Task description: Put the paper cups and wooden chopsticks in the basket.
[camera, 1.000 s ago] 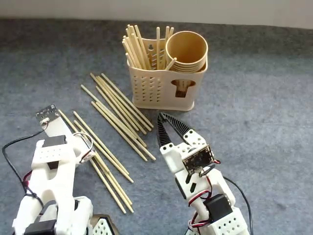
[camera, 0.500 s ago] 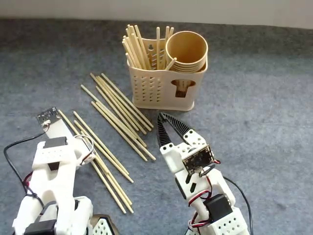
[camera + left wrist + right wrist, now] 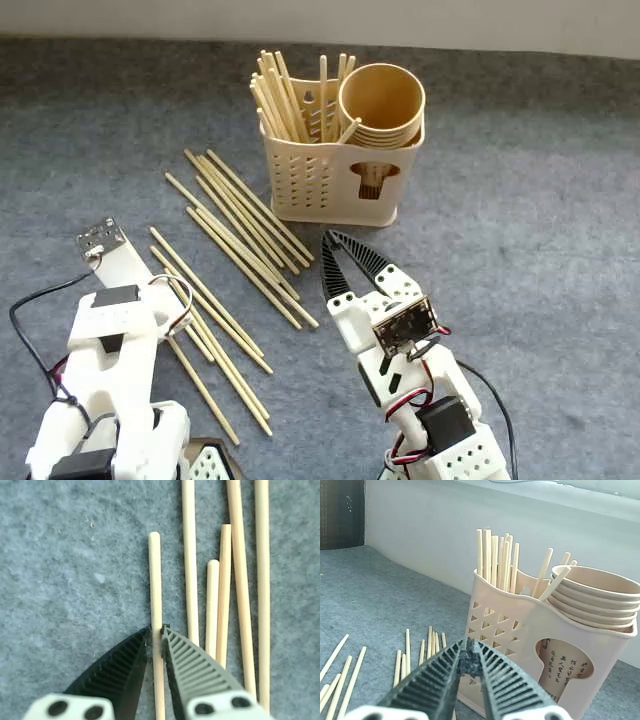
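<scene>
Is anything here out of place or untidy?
Yes. Many loose chopsticks lie scattered on the grey mat beside the basket, not in it; the left gripper pinches one chopstick. The paper cups are stacked inside.

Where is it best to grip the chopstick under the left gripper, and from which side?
Grip the chopstick across its thin shaft, from straight above, as the left gripper does: it lies flat on the carpet, with bare carpet beside it.

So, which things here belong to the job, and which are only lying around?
For the job:
- basket
- paper cups stacked inside it
- chopsticks standing in it
- loose chopsticks lying beside it
- one chopstick pinched by the left tool
- right tool, shut and empty

Just there:
- grey mat
- pale wall
</scene>
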`<action>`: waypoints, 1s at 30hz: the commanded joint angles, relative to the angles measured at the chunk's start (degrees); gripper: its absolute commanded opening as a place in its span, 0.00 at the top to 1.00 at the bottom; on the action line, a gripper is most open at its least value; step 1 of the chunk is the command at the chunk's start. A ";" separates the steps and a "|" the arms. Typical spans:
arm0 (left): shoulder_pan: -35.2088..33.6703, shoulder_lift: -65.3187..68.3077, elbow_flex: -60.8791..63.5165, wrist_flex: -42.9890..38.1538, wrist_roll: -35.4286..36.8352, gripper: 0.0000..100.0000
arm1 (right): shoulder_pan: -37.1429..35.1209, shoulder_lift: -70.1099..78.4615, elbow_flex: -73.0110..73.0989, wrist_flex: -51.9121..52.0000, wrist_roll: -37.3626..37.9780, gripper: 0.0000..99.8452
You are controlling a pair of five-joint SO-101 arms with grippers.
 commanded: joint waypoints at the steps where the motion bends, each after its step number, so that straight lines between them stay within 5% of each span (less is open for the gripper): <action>1: 1.63 -0.84 -0.22 -0.97 0.44 0.99 | 0.48 -1.01 5.85 0.22 0.62 0.99; 8: 1.19 -1.27 -3.56 1.93 3.43 0.99 | 0.48 -0.92 5.85 0.22 0.62 0.99; 21: 1.19 -1.27 -28.53 29.89 3.34 0.99 | 0.48 -0.84 5.85 0.22 0.62 0.99; 30: 1.63 -1.27 -44.44 32.09 3.69 0.99 | 0.48 -0.75 5.85 0.22 0.62 0.99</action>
